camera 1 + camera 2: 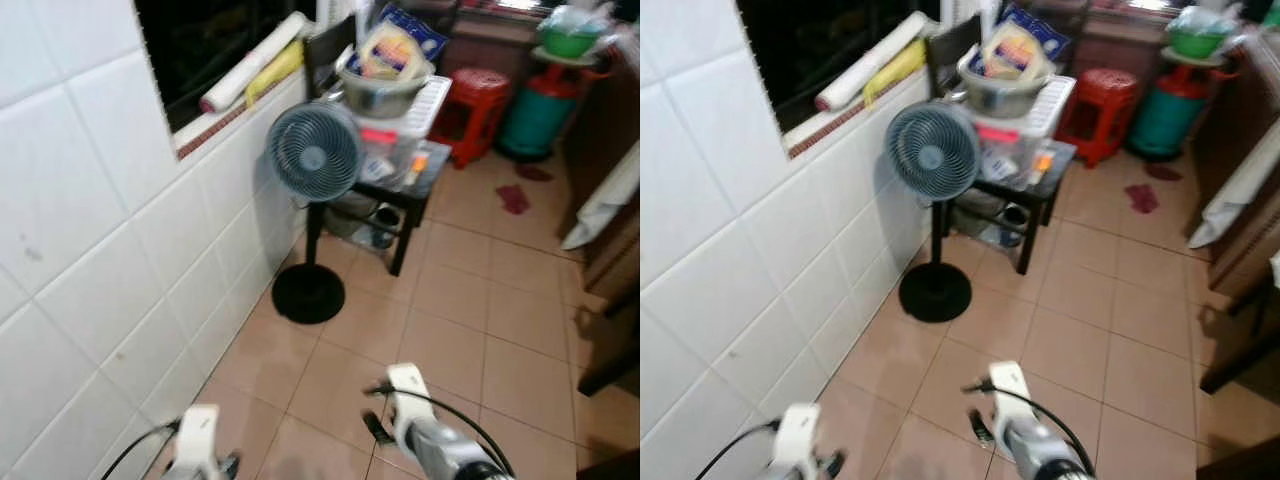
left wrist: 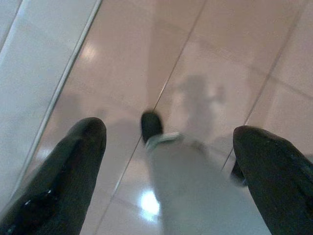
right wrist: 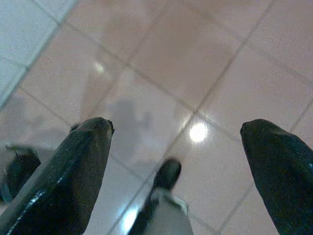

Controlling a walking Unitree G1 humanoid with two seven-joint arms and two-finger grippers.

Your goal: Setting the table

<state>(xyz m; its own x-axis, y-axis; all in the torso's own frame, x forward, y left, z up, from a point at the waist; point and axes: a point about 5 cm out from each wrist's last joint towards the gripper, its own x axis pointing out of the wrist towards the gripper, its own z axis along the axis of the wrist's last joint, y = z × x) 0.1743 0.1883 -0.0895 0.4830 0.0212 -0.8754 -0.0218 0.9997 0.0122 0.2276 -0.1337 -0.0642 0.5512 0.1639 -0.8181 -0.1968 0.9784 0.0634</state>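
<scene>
White tiled wall (image 1: pixel 90 250) runs along the left. A grey standing fan (image 1: pixel 313 152) stands beside a cluttered black chair. Over the pinkish floor tiles (image 1: pixel 450 330), left gripper (image 2: pixel 171 147) and right gripper (image 3: pixel 181 139) hang, fingers spread wide, holding nothing.

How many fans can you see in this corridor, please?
1: a grey standing fan on a round black base, beside the white tiled wall and in front of the cluttered black chair. Others may be hidden.
</scene>
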